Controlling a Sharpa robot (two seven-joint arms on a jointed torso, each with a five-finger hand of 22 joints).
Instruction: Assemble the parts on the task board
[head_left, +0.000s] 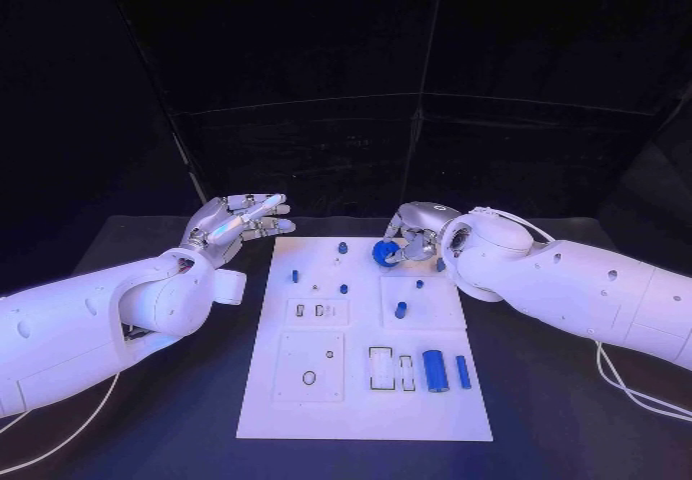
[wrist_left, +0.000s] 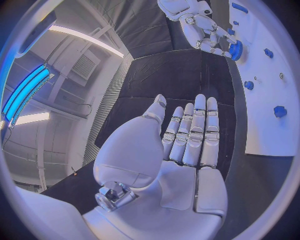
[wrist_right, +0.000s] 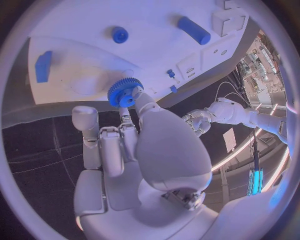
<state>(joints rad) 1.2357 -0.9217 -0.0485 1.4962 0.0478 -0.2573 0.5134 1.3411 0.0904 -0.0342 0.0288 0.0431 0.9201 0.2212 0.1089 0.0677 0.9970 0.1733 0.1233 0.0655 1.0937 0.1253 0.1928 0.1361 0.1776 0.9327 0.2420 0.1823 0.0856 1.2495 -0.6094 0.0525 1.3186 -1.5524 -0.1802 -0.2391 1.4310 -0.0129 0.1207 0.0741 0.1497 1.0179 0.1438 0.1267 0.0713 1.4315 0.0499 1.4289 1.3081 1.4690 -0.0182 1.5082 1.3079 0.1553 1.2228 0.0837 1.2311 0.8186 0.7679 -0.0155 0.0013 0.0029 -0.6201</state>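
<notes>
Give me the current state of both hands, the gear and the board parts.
left hand: open, fingers straight, off the board's left edge
right hand: pinching the blue gear
blue gear: held at the task board's far end
task board: flat on the table
blue cylinder: lying on the board

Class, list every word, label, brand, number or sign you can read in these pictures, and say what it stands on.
None can be read: the task board, the blue gear the right hand holds, and the left hand bear no legible text.
</notes>
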